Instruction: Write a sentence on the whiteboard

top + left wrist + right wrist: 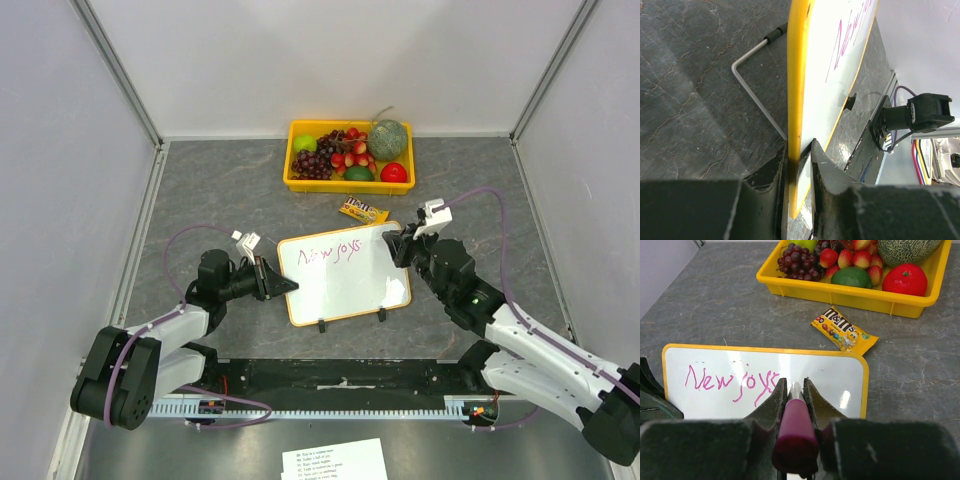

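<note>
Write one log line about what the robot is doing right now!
left gripper: shut on left edge of whiteboard | right gripper: shut on marker, tip toward whiteboard | sentence: reads New joys

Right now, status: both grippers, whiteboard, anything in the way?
Left gripper shut on whiteboard edge. Right gripper shut on purple marker, tip by the lettering. Sentence reads "New joys". Candy packet at board's far edge, off the writing surface.

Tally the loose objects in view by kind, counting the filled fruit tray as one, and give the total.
whiteboard: 1
purple marker: 1
M&M's packet: 1
yellow fruit tray: 1
printed paper sheet: 1
Total: 5
</note>
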Controlling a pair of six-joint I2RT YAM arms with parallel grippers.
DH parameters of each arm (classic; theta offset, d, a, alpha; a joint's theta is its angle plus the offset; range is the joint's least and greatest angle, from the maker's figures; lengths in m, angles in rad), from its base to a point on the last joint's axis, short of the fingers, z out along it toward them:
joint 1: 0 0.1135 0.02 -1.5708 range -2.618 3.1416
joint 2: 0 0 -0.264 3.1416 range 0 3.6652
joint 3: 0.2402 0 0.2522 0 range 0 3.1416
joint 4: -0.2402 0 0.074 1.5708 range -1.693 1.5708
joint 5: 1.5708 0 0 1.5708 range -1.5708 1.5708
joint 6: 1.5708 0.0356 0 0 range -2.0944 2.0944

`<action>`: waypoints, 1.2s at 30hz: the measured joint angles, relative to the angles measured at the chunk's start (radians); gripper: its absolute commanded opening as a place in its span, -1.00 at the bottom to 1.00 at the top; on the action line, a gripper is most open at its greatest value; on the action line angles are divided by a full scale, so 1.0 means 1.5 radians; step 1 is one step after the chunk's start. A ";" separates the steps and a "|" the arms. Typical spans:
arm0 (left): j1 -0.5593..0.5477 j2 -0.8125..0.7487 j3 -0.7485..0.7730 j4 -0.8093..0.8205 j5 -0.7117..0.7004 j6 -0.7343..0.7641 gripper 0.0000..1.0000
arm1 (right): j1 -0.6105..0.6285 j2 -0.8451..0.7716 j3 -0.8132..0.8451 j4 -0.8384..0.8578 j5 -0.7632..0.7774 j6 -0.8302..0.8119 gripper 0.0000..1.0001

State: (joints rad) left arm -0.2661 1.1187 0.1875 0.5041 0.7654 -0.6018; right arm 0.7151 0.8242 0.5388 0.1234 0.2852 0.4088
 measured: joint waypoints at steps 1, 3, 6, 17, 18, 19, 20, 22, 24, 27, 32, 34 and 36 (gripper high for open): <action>0.000 0.000 0.000 0.000 0.000 0.000 -0.96 | 0.000 0.006 -0.001 0.004 -0.001 0.000 -1.00; 0.000 0.000 0.000 0.000 0.000 0.000 -0.96 | 0.000 0.018 -0.002 0.013 -0.003 0.001 -1.00; 0.000 0.000 0.000 0.000 0.000 0.000 -0.96 | 0.000 0.034 -0.003 0.026 -0.005 0.002 -1.00; 0.000 0.000 0.000 0.000 0.000 0.000 -0.96 | 0.000 0.069 -0.005 0.053 -0.007 0.005 -1.00; 0.000 0.000 0.000 0.000 0.000 0.000 -0.96 | 0.000 0.070 -0.005 0.054 -0.006 0.005 -1.00; 0.000 0.000 0.000 0.000 0.000 0.000 -0.96 | 0.000 0.070 -0.006 0.055 -0.006 0.006 -1.00; 0.000 0.000 0.000 0.000 0.000 0.000 -0.96 | 0.000 0.070 -0.006 0.055 -0.004 0.007 -1.00; 0.000 0.000 0.000 0.000 0.000 0.000 -0.96 | 0.000 0.069 -0.006 0.054 -0.002 0.007 -1.00; 0.000 0.000 0.000 0.000 0.000 0.000 -0.96 | 0.000 0.069 -0.006 0.054 0.002 0.007 -1.00; 0.000 0.000 0.000 0.000 0.000 0.000 -0.96 | 0.000 0.066 -0.006 0.051 0.008 0.007 -1.00; 0.000 0.000 0.000 0.000 0.000 0.000 -0.96 | -0.001 0.059 -0.006 0.042 0.024 0.007 -1.00; 0.000 0.000 0.000 0.000 0.000 0.000 -0.96 | -0.003 0.057 -0.006 0.039 0.031 0.007 -1.00; 0.000 0.000 0.000 0.000 0.000 0.000 -0.96 | -0.003 0.055 -0.006 0.036 0.036 0.007 -1.00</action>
State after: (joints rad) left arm -0.2661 1.1183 0.1875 0.5041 0.7654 -0.6014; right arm 0.7109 0.9066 0.5297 0.1768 0.3393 0.4194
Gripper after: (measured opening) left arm 0.240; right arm 0.165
